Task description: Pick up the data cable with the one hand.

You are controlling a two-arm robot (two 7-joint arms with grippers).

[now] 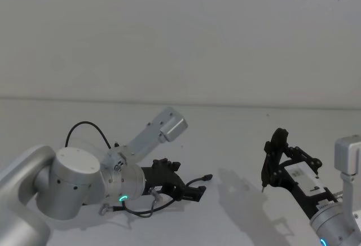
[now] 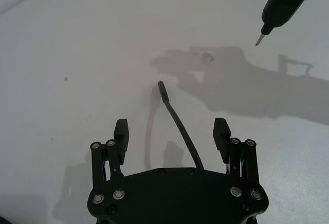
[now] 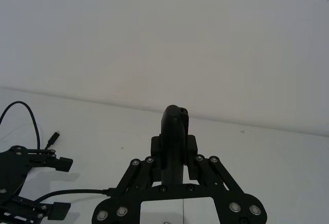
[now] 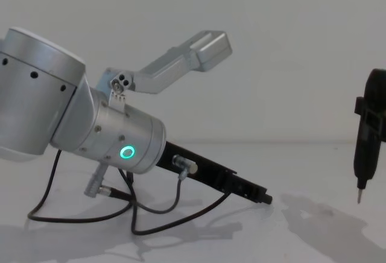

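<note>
Grasp step — left gripper (image 2: 171,131), low at seven o'clock in head view, fingers spread, straddles the cable (image 2: 180,126). Next — close squarely on it. Right gripper (image 1: 264,185) idles at four o'clock, fingers closed around a black tool.

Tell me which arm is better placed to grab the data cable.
Left. The left gripper is open with the data cable running between its fingers; the right gripper hangs off to the side.

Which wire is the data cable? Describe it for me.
Find the fat silver arm with the glowing green ring. Its black left gripper's open fingers straddle the thin black data cable, tipped by a small black plug. The short grey lead beside the ring has silver plugs.
</note>
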